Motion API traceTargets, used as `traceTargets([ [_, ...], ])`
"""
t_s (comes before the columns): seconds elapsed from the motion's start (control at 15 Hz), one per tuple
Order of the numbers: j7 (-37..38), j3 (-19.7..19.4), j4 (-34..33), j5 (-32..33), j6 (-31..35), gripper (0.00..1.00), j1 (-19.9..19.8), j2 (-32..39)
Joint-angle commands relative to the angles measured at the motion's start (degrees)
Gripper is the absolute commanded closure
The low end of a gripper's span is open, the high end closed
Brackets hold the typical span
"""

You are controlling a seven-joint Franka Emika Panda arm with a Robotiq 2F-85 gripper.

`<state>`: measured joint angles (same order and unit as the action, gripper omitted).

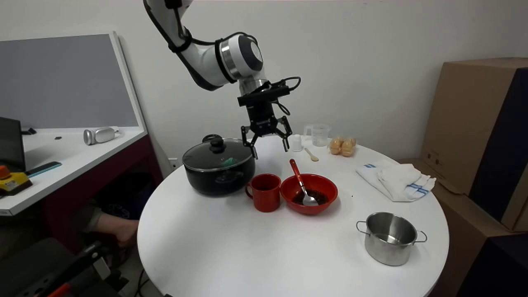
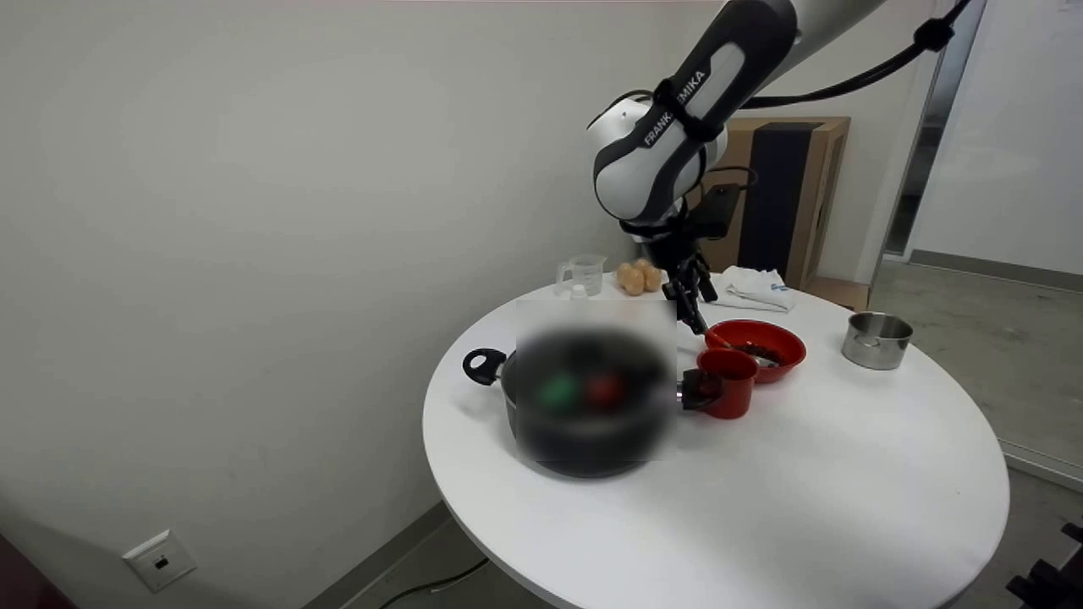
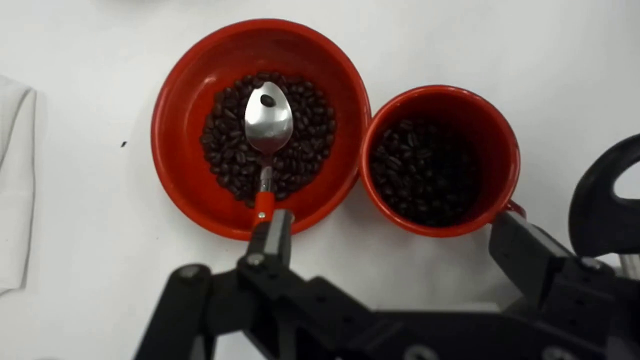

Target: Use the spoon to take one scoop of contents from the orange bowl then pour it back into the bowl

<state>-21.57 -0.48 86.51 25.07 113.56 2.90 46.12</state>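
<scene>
The orange bowl is a round red-orange bowl, seen in both exterior views and in the wrist view. It holds dark beans. The spoon has a metal head and a red handle; it leans in the bowl. Its head rests on the beans, with one bean on it. The handle rises over the rim. My gripper is wide open and empty, above and beside the handle end. In the wrist view, the left finger covers part of the handle.
A red mug with dark beans touches the bowl. A lidded black pot stands beside the mug. A steel pot, a white cloth, eggs, a wooden spoon and a measuring cup are also on the table.
</scene>
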Motion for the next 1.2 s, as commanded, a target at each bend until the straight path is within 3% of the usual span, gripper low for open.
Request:
traceTargets([
  [0.0,-2.84,-1.01,-7.26,1.32,-2.59,0.00,-0.16,4.82],
  [0.47,-7.35,-1.35,-17.69,1.05,-5.52,0.00,-0.44,12.41],
  [1.13,-18.70,-0.85,-25.02,0.24,-1.23,0.00,-2.53,19.47],
])
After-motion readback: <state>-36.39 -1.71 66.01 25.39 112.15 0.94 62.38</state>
